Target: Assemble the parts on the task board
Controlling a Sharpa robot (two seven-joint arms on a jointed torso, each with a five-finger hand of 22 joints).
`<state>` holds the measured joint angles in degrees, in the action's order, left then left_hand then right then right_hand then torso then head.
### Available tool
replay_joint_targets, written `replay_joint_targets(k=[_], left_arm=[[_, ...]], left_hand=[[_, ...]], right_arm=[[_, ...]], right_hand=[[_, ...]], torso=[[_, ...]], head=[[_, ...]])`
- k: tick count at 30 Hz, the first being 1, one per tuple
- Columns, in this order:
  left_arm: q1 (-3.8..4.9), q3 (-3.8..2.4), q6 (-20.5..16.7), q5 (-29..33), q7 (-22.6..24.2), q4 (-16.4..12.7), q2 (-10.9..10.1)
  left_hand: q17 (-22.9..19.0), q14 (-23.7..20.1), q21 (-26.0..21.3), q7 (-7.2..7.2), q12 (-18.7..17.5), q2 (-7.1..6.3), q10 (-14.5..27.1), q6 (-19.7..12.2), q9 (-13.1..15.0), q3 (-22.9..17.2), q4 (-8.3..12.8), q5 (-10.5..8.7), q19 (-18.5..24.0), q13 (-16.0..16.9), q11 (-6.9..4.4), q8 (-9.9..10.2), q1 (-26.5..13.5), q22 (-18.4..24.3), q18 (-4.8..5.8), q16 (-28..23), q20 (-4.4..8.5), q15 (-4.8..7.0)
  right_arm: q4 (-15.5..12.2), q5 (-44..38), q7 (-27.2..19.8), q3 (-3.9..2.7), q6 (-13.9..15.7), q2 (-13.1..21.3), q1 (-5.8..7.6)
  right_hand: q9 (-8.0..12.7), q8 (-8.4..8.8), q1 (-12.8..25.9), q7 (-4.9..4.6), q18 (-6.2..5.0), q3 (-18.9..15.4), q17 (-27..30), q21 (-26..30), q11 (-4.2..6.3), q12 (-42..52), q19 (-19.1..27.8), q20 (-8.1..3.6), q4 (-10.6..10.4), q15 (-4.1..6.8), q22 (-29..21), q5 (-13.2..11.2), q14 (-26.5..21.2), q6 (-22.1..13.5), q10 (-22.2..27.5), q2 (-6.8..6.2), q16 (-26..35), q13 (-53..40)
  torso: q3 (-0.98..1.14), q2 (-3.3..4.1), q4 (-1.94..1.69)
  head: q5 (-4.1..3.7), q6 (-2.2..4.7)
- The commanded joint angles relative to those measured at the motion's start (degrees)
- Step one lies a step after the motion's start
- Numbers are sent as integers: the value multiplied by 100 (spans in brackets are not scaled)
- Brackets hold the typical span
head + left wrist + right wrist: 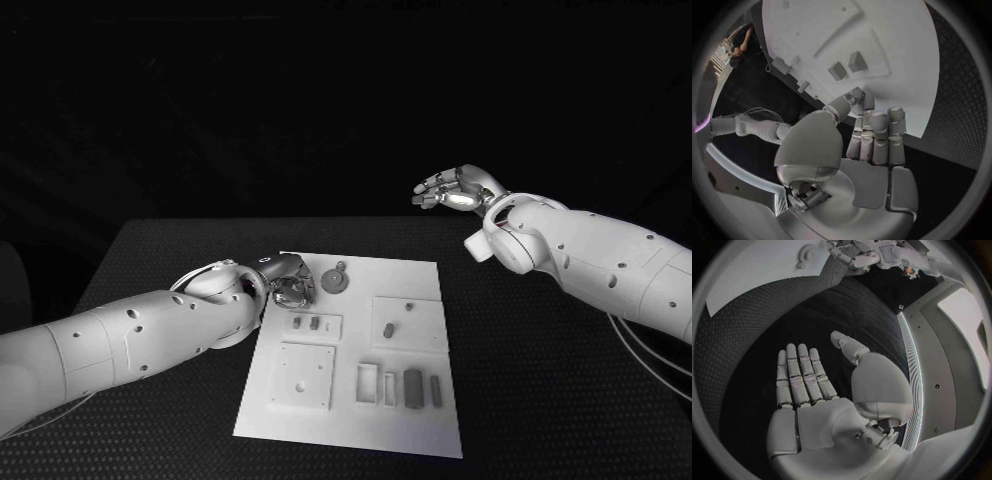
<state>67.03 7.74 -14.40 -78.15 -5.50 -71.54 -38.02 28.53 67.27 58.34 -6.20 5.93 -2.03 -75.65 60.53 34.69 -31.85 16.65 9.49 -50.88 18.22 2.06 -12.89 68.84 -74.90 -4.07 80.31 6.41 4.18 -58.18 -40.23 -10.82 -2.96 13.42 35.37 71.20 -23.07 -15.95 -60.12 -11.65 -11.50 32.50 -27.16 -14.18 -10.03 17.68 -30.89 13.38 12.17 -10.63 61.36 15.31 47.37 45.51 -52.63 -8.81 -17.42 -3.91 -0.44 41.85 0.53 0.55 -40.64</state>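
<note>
Leftmost, the white left arm reaches in from about eight o'clock, its silver left hand (289, 281) hanging over the ten o'clock corner of the flat white rectangular task board (418, 420). In the left wrist view that hand (870, 137) has its fingers (879, 135) held close together and bent forward with the thumb curved alongside; I cannot tell whether they pinch anything or touch the board. Just at its three o'clock side lies a round grey toothed part (336, 279). Two small grey block parts (306, 322) sit on a raised square at the hand's six o'clock, and a row of upright grey bar parts (414, 388) stands toward the board's five o'clock corner. Beyond the board, at roughly two o'clock and well apart from it, the silver right hand (454, 190) is lifted over the black textured table (548, 400); the right wrist view shows its palm flat, fingers (798, 375) straight and side by side, thumb out, holding nothing.
</note>
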Motion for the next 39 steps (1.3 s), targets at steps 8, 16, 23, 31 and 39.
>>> replay_joint_targets(k=[8,16,23,31,39], left_arm=[[-68,43,182,-19,-32,82,121],[-75,55,298,-19,-47,32,111],[-77,70,310,-19,-31,-48,93],[-82,70,124,9,5,-86,78],[-81,70,149,28,-111,-73,103]], left_hand=[[-11,-14,20,6,3,67,-38,37,2,-42,-9,11,-12,5,-11,-24,-13,-86,-62,1,352,30],[-13,-15,21,7,4,71,-48,40,3,-45,-8,12,-10,8,-13,-26,-12,-88,-62,-1,352,31],[-14,-1,39,12,11,67,-80,52,5,-43,-5,14,-26,18,-23,-34,-9,-96,-67,9,358,41],[-16,4,47,16,15,67,-98,62,7,-41,-7,15,-32,24,-29,-40,-14,-98,-68,12,361,46],[-18,3,56,13,19,41,-120,54,3,-31,-7,23,-36,33,-37,-36,-28,-102,-70,15,365,54]], right_arm=[[-8,9,-44,-3,-72,-5,-2],[-9,9,-44,-3,-70,-1,-2],[-7,9,-43,-3,-72,0,-2],[-2,9,-44,-3,-73,-3,-3],[-1,9,-43,-3,-75,0,-4]], right_hand=[[11,-41,19,-4,36,-5,9,41,0,-34,16,8,-9,4,9,19,-53,-28,-58,23,14,-1],[12,-42,19,-4,35,-5,10,44,0,-35,15,8,-10,4,11,19,-53,-28,-59,24,14,-1],[13,-42,18,-4,35,-4,11,46,0,-37,14,8,-9,5,13,19,-53,-28,-60,24,13,-1],[14,-43,17,-4,35,-4,11,48,1,-38,13,8,-8,5,15,18,-53,-28,-61,25,13,-1],[15,-44,16,-4,34,-4,13,50,1,-40,13,9,-7,5,17,18,-54,-28,-61,25,12,-1]], torso=[[0,4,7],[4,-1,4],[0,-1,3],[-2,-1,0],[-1,-2,-3]], head=[[-1,-13],[-19,-30],[-30,-40],[-35,-40],[-44,-32]])
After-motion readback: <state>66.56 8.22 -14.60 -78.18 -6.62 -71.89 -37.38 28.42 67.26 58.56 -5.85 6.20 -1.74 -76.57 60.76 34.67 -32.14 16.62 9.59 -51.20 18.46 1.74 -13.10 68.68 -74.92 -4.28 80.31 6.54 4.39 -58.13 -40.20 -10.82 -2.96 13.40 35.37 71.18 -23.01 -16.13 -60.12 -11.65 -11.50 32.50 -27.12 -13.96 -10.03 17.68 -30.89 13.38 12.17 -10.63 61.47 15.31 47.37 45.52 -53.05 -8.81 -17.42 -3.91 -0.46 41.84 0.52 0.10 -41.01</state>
